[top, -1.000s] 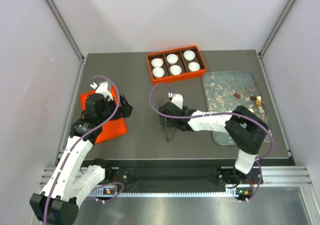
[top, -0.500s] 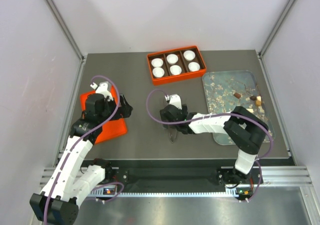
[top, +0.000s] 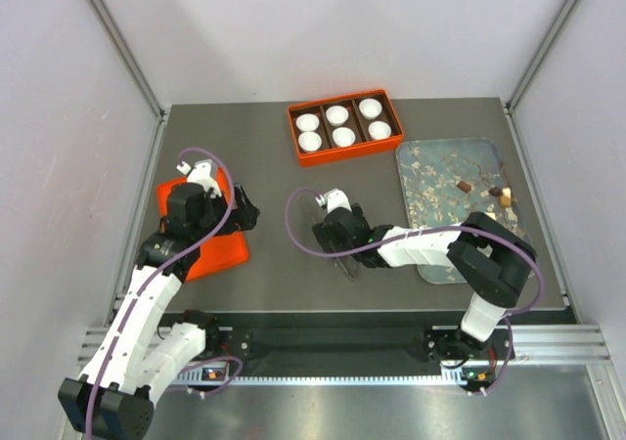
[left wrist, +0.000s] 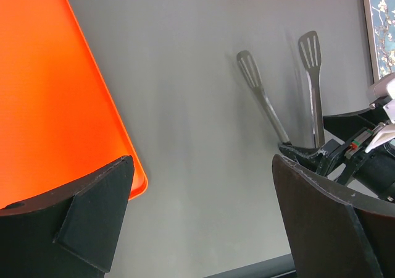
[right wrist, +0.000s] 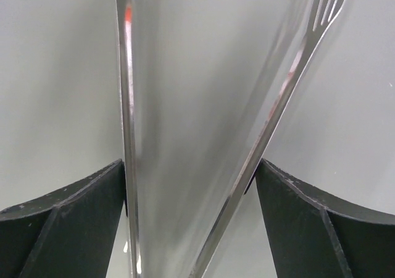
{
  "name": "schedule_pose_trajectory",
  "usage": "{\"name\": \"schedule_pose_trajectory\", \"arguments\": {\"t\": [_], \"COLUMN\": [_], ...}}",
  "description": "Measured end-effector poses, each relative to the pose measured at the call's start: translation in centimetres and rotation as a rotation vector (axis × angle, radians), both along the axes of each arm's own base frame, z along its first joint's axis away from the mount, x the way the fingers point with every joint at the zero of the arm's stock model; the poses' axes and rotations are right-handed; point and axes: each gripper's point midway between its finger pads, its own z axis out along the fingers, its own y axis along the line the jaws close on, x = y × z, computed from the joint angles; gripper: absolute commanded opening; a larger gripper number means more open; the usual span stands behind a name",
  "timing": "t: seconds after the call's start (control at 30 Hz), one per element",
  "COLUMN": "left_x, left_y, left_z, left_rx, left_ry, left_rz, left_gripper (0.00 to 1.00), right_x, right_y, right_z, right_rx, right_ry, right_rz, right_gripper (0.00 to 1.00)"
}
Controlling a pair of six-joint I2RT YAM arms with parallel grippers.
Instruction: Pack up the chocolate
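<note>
Two pads of the right claw are just closing onto the tongs, left of the tray. Left claw gapes, empty. Chocolate lies unpicked at the tray's far side. Judgement: tool not yet secured, packing cannot begin.

The dark grey table carries an orange six-compartment plastic box at its far middle. Just right of that box and nearer lies a grey-blue blossom-printed tray. Well left and nearer lies a flat orange plastic tray, and straight nearer, slotted steel tongs.
</note>
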Motion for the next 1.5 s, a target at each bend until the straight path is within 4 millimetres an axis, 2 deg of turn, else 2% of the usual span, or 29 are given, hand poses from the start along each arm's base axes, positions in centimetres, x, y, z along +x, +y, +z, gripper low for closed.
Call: {"name": "schedule_pose_trajectory", "arguments": {"t": [0.17,0.23,0.43,0.7,1.5], "left_x": [0.00,0.00,0.00,0.01,0.00], "left_y": [-0.01,-0.01,-0.01,-0.01,0.00], "left_z": [0.01,0.01,0.00,0.00,-0.01], "left_rx": [0.000,0.000,0.000,0.000,0.000], "left_ry": [0.000,0.000,0.000,0.000,0.000], "left_rz": [0.000,-0.001,-0.001,0.000,0.000], "left_gripper": [0.98,0.98,0.98,0.98,0.98], "right_x": [-0.24,-0.29,-0.56,-0.62,-0.25], "right_y": [0.09,0.39,0.67,0.15,0.22], "right_z": [0.15,0.25,0.13,-0.16,-0.62], "right_rx": [0.029,0.064,0.138,0.142,0.069], "right_ry": [0.038,0.052,0.092,0.099,0.039], "right_rz": [-0.055,-0.087,-0.174,-0.231,-0.167], "right_gripper": [0.99,1.00,0.96,0.95,0.89]}}
